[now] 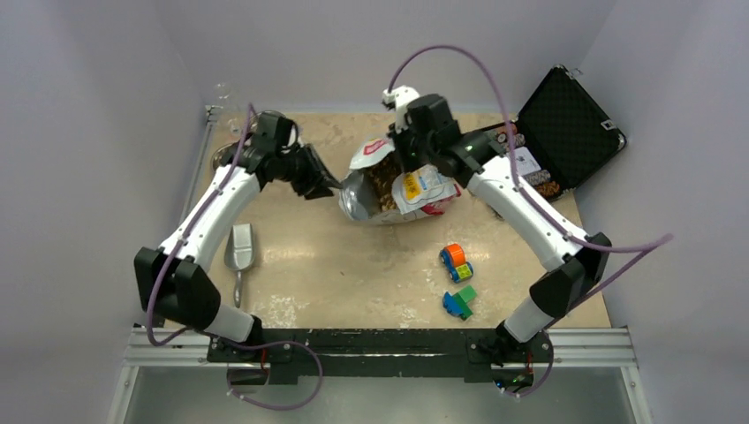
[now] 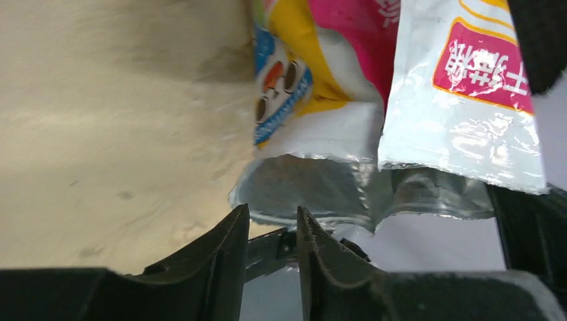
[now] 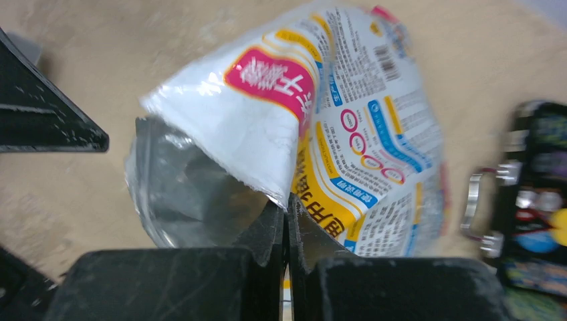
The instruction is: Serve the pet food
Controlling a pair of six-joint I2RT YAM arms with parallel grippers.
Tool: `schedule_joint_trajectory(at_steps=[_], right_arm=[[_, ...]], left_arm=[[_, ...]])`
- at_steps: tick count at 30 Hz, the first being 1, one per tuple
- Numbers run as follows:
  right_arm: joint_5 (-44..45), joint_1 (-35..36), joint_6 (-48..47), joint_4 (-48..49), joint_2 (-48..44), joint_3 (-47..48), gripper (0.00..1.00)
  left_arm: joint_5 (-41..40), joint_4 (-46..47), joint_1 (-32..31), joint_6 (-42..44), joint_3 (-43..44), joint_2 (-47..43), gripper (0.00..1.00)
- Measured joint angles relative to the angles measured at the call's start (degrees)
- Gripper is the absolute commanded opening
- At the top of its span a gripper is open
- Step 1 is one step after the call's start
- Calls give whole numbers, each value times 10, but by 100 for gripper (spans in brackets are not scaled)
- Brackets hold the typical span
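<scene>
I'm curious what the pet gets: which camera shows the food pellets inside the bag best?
The top external view: brown kibble shows through the open mouth of the bag. Both wrist views show only the bag's printed outside and silver lining, no pellets.

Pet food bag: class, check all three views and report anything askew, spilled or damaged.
The pet food bag stands upright towards the back of the table, its mouth gaping so the silver lining and brown kibble show. The right gripper pinches its upper flap. The rim looks ragged. No spilled kibble is evident.
</scene>
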Motion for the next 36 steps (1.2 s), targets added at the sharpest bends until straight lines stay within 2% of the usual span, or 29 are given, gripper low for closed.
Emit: schedule_joint_trajectory(at_steps=[2,4,5,10,14,18,21,23,25,30,33,36], right_arm=[[-35,24,31,41,2,-75,0],[-62,53,56,62,13,-115,0],[-72,66,64,64,18,-124,0],[-78,92,73,38,37,-98,0],[-47,87,67,-26,65,-6,0],[-21,79,66,-26,46,-11,0],[-57,88,102,20,30,-76,0],[-74,104,119,14,62,-65,0],[-80,129,126,20,89,-66,0],[-93,143,125,28,64,-111,0],[-109,128,125,21,39,-109,0],[-120,118,128,29,9,-129,0]], left_arm=[[-18,-33,36,40,-70,-50,49],[-39,-60,64,80,-115,-91,62],[-49,-67,71,101,-143,-118,63],[-69,-129,65,158,-226,-292,65],[-124,-192,65,182,-223,-439,63],[-170,-256,65,194,-214,-505,59],[-196,-285,65,180,-227,-511,67],[-217,-298,65,163,-245,-515,68],[-236,-312,65,151,-255,-507,74],[-307,-329,67,130,-249,-384,92],[-351,-316,86,109,-246,-296,94],[-362,-289,119,89,-263,-261,96]])
